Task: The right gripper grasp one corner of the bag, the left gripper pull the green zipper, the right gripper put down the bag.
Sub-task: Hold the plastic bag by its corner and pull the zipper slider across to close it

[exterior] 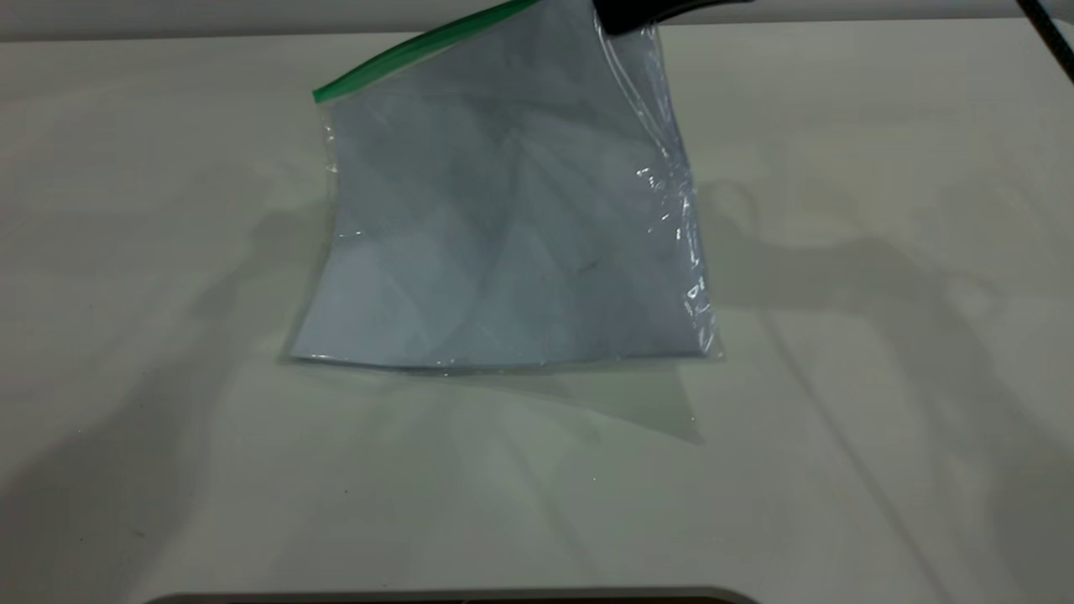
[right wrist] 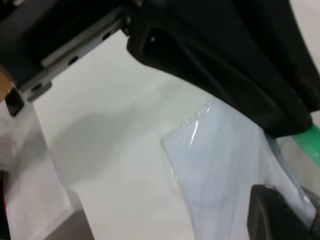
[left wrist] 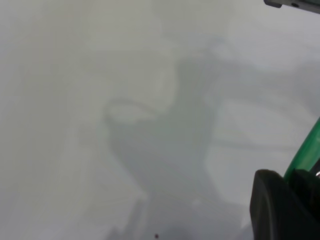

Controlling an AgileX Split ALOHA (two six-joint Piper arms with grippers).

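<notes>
The bag [exterior: 503,218] is a clear pouch with pale sheets inside. It hangs tilted, its lower edge just above the white table [exterior: 881,419]. The green zipper [exterior: 403,54] runs along its raised top edge and leaves the picture at the top. My right gripper [exterior: 629,13] is shut on the bag's upper right corner; the bag also shows in its wrist view [right wrist: 225,165]. My left gripper [left wrist: 291,176] is outside the exterior view. In its wrist view its black fingers [left wrist: 270,205] close around the green zipper [left wrist: 306,150]. The right arm's black gripper [right wrist: 225,65] shows at the bag's upper right corner.
A black cable [exterior: 1049,33] crosses the far right corner. A dark rim [exterior: 453,597] lies along the table's front edge. The table's back edge [exterior: 168,35] runs behind the bag.
</notes>
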